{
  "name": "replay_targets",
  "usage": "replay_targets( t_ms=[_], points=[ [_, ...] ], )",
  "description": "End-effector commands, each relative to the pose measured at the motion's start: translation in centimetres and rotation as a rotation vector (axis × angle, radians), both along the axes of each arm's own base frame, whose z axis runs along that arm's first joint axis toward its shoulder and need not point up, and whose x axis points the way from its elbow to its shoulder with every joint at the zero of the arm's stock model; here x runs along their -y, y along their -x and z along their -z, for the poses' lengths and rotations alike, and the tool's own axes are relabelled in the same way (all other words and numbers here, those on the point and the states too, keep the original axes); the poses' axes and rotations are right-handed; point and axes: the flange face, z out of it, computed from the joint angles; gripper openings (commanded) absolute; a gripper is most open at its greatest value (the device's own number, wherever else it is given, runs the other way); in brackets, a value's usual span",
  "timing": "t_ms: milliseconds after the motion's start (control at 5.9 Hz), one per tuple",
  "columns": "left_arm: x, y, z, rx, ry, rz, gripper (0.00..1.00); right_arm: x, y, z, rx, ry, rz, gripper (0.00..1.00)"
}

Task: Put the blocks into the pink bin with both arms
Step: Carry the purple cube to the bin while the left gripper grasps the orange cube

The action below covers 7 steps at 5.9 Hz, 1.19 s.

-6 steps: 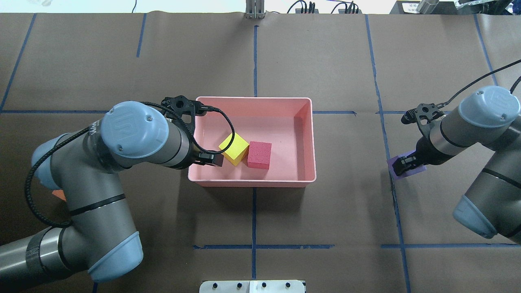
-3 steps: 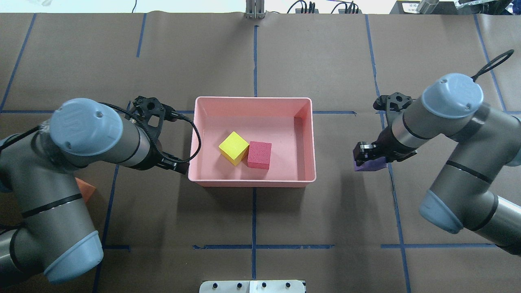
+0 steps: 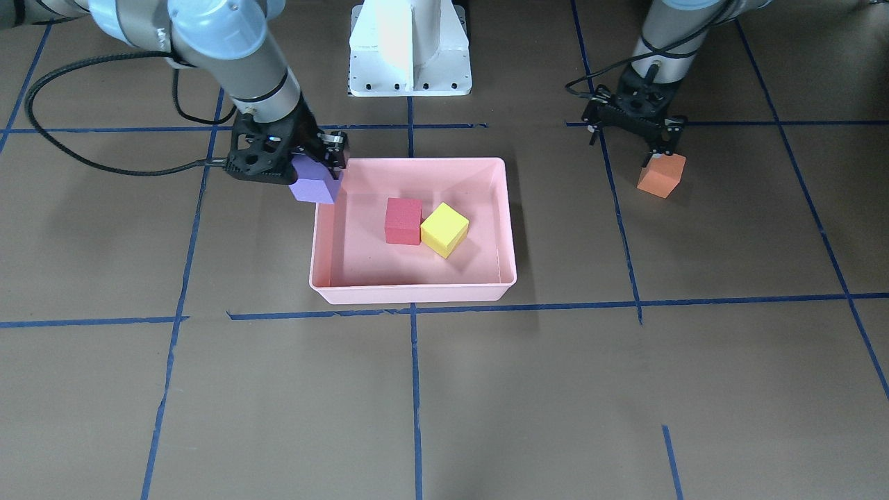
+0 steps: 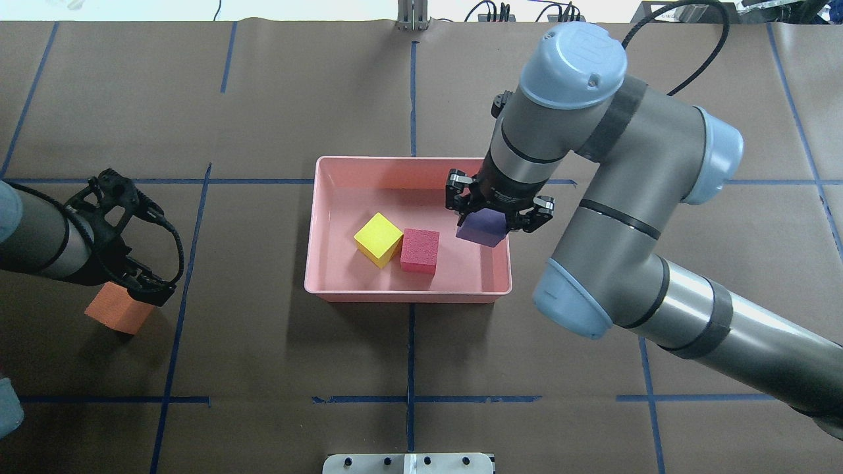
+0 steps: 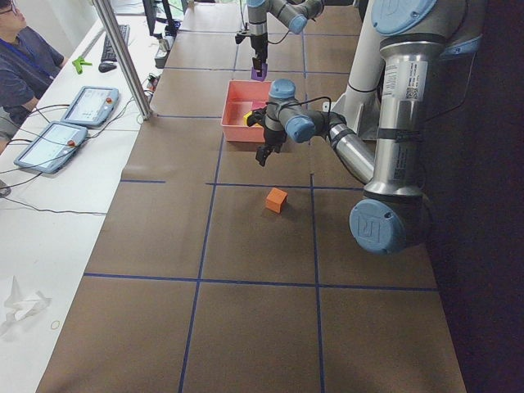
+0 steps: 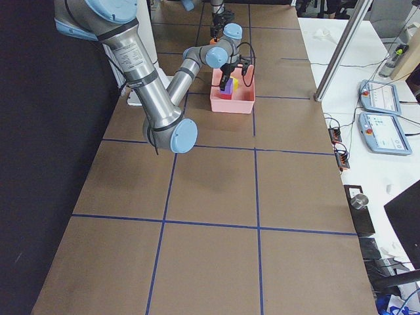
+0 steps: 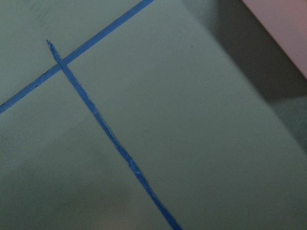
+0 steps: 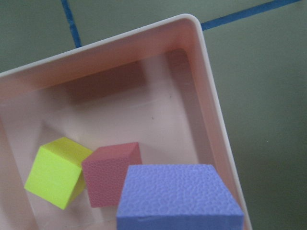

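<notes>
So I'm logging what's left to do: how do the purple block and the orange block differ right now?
The purple block is clamped in the right tool and held in the air, while the orange block lies on the table, gripped by nothing. The purple block is over the pink bin's end, while the orange block is well outside it, near the left tool. Both are similar-sized cubes.

4 blocks (image 4: 379,239), 1 pink bin (image 4: 408,158) and 2 arms (image 4: 632,197).
</notes>
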Motion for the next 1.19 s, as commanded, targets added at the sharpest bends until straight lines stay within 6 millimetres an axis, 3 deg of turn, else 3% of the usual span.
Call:
replay_targets(
  t_ms=[0, 169, 677, 1016],
  points=[
    [-1.8, 2.2, -4.0, -0.015, -0.019, -0.021, 1.00, 1.1, 2.7, 1.8, -0.021, -0.011, -0.019, 1.00],
    [-1.9, 2.4, -6.5, -0.008, -0.035, -0.038, 1.00, 1.0, 2.6, 1.9, -0.018, -0.011, -0.017, 1.00],
    [-0.6, 0.4, -12.2, -0.024, 0.078, 0.062, 1.00, 0.9, 2.4, 1.0, -0.027, -0.008, -0.019, 1.00],
    [-0.5, -0.1, -12.9, -0.032, 0.122, 0.096, 1.00, 0.7, 2.3, 0.6, -0.030, -0.006, -0.019, 1.00]
  ],
)
